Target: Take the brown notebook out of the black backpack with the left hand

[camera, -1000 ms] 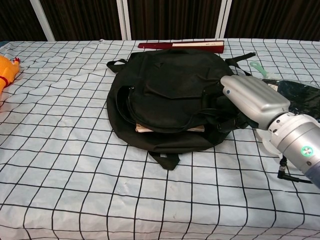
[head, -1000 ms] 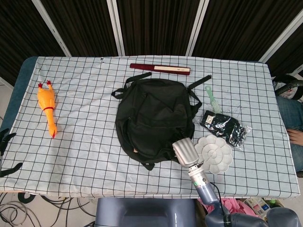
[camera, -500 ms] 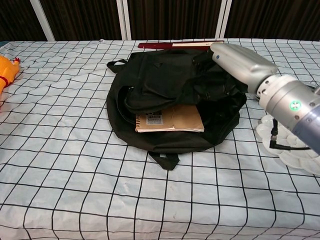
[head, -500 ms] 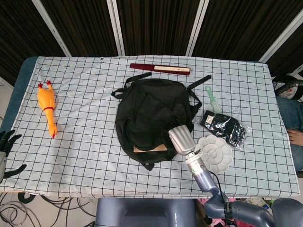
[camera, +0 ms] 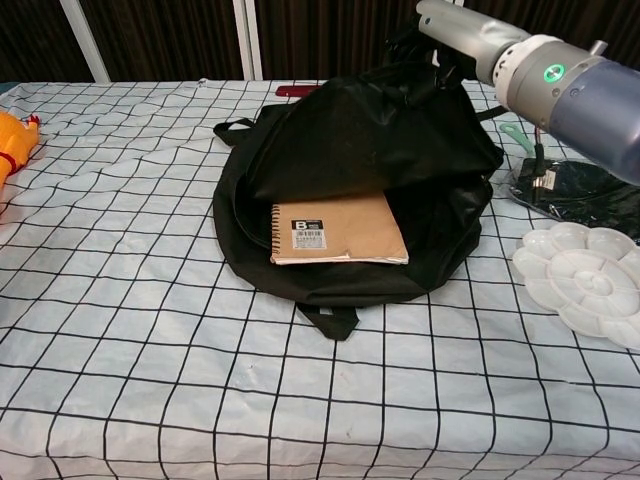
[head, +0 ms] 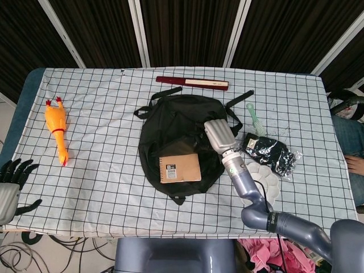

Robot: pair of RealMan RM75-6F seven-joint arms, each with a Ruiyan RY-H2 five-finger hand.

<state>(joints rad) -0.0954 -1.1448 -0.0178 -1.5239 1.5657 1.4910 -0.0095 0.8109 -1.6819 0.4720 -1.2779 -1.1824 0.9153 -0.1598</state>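
Observation:
The black backpack (head: 170,128) lies mid-table with its mouth toward me. My right hand (head: 219,136) grips the bag's top flap (camera: 380,130) and holds it lifted up and back; in the chest view this hand (camera: 455,25) shows at the top edge. The brown notebook (head: 180,169) lies flat in the opened mouth, spiral edge to the left, its cover and white label fully visible (camera: 338,229). My left hand (head: 11,185) hangs at the lower left beside the table's edge, fingers spread and holding nothing, far from the bag.
An orange rubber chicken (head: 56,129) lies at the left. A dark red folded fan (head: 192,83) sits behind the backpack. To the right are a green comb (head: 255,119), a black packet (head: 268,151) and a white paint palette (camera: 585,280).
My right hand has raised the backpack flap up and back, uncovering the notebook. My left hand has moved further into view at the lower left.

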